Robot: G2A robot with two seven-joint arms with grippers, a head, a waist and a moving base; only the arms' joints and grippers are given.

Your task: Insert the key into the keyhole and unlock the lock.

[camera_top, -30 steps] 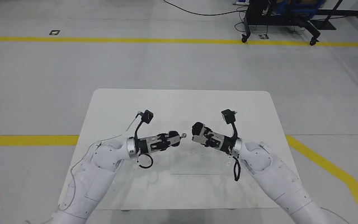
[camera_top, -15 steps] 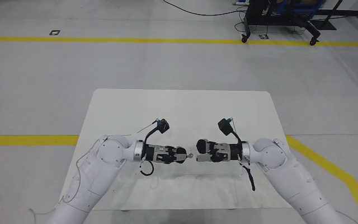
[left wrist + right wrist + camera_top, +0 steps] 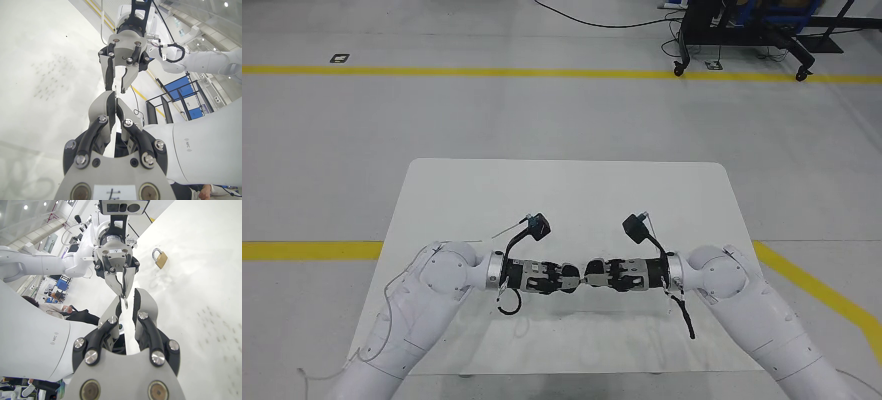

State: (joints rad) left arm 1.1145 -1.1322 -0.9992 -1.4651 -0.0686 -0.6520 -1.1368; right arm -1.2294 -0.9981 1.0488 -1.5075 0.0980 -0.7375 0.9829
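Jaws: your left gripper (image 3: 114, 102) is clamping the key (image 3: 126, 303), your right gripper (image 3: 128, 298) is gaping around it (handover, I judge); the lock (image 3: 160, 261) is lying untouched, insertion waiting.

The arms point at each other, left hand (image 3: 115, 98) pinched shut, right hand (image 3: 128, 298) open.
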